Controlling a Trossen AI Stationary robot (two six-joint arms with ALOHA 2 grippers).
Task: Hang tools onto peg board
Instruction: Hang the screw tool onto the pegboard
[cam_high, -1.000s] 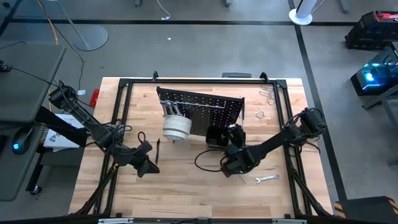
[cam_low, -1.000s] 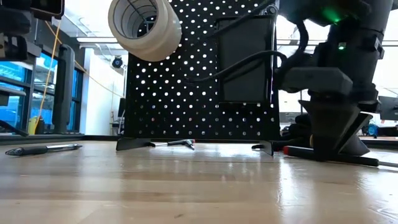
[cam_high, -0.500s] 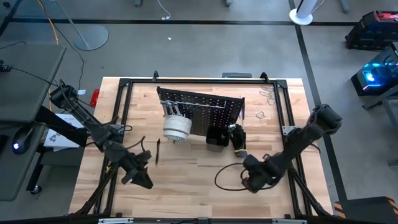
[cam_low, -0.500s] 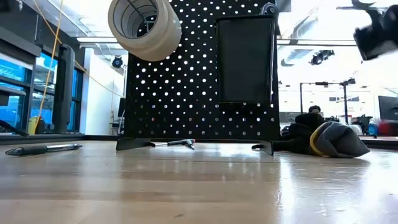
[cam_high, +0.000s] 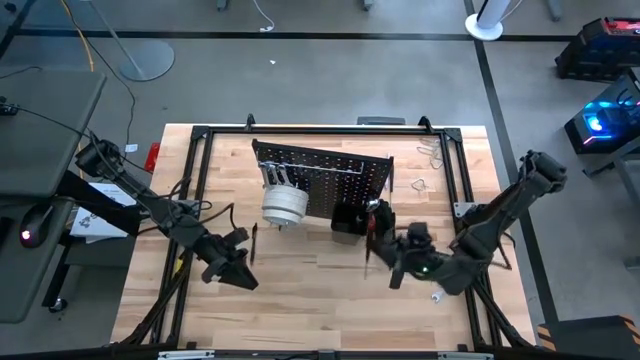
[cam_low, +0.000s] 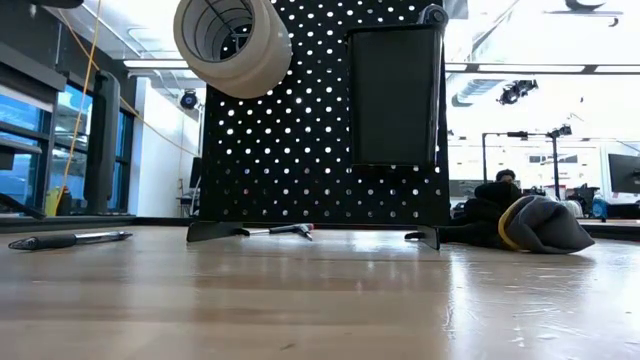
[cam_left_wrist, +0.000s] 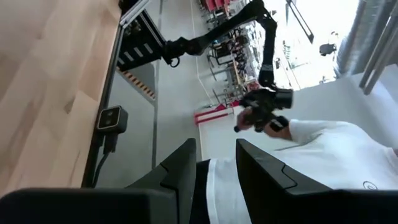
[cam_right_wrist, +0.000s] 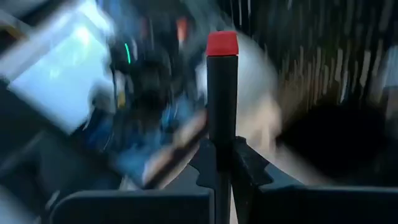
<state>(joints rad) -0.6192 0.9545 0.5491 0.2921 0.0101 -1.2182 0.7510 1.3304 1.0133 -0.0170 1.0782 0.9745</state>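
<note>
The black peg board (cam_high: 325, 172) stands upright at the table's far middle, with white tape rolls (cam_high: 284, 205) hanging on its front and a black bin (cam_high: 347, 219) mounted beside them. A dark glove bundle (cam_low: 528, 224) lies on the table at the board's right foot. My right gripper (cam_high: 388, 258) hangs in the air in front of the bin, shut on a dark screwdriver (cam_right_wrist: 222, 81) with a red cap. A black pen (cam_high: 254, 241) lies flat left of the tape. My left gripper (cam_high: 236, 270) hovers near it, open, holding nothing. My right gripper pinches the screwdriver's dark handle (cam_right_wrist: 222, 134) between its two fingers, well below the red cap (cam_right_wrist: 222, 43). The fingers come about level from the table's right and lie across the tool. The screwdriver is lifted clear of the table, seen as a thin line (cam_high: 369, 238).
A silver wrench (cam_high: 437, 296) lies near the right arm. Wire hooks (cam_high: 418, 185) lie at the far right. A black frame (cam_high: 200, 180) borders the tabletop. Bare wood lies in front of the board. A person in white (cam_left_wrist: 323, 155) stands beyond the table.
My right gripper has risen from the table beside the glove bundle, out of the low view, taking the red-capped screwdriver with it. It swung toward the near edge, then back toward the bin, tipping from downward to about level. My left gripper has tipped upward.
</note>
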